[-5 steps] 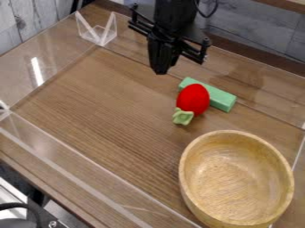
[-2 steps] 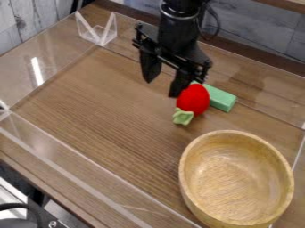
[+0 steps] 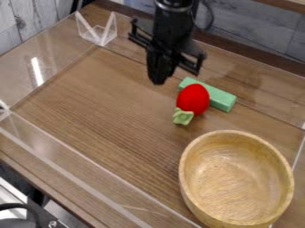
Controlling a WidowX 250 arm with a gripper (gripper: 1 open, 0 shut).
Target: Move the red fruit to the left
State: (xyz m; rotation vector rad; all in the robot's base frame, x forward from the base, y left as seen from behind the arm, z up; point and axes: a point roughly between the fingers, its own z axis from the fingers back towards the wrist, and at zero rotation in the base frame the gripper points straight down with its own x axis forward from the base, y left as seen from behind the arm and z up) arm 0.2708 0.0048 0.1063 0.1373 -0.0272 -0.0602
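Note:
The red fruit (image 3: 193,98) is small, matte and rounded, with a light-green leafy bit (image 3: 183,118) at its lower end. It lies on the wooden table, right of centre, resting against a flat green block (image 3: 223,102). My black gripper (image 3: 159,76) hangs pointing down just up and left of the fruit. Its fingers are pressed together with nothing between them. A small gap separates the fingertips from the fruit.
A large wooden bowl (image 3: 281,175) stands at the lower right. Clear plastic walls (image 3: 36,134) ring the table, with a clear stand (image 3: 95,29) at the back left. Bare wood (image 3: 95,98) stretches left of the gripper.
The jaws were shut a second ago, spread wide over the fruit's left side, and have shut again with nothing in them. The fruit has not moved.

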